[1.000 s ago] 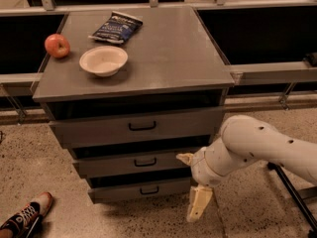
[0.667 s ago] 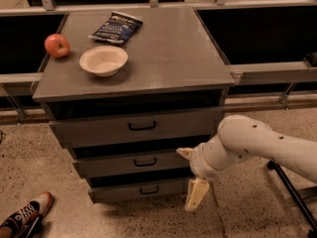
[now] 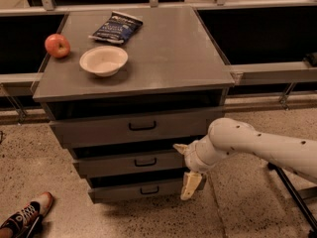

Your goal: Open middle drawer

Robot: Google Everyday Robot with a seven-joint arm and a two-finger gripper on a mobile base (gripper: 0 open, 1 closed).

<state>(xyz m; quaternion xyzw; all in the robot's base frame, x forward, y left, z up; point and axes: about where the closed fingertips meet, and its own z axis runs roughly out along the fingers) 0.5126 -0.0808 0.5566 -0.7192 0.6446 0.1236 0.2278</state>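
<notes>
Shift since earlier: my cream two-finger gripper (image 3: 185,166) sits a little further left and lower than a second ago, closer to the drawer fronts.
Gripper: it hangs off the white robot arm (image 3: 257,145) at the right side of the grey cabinet (image 3: 163,48); its fingers are spread wide, one pointing left and one hanging down, and I see nothing held between them.
Drawer versus gripper: the grey flat-fronted middle drawer (image 3: 114,165) lies just left of the gripper, with its right end at the spread fingers; I cannot tell whether they touch.
Handle: the small black bar handle (image 3: 145,161) is at mid-front, well left of the gripper.
Drawer look: it is second of three, under the taller top drawer (image 3: 99,129) and above the lowest drawer (image 3: 119,192), with a dark gap along its upper edge.
</notes>
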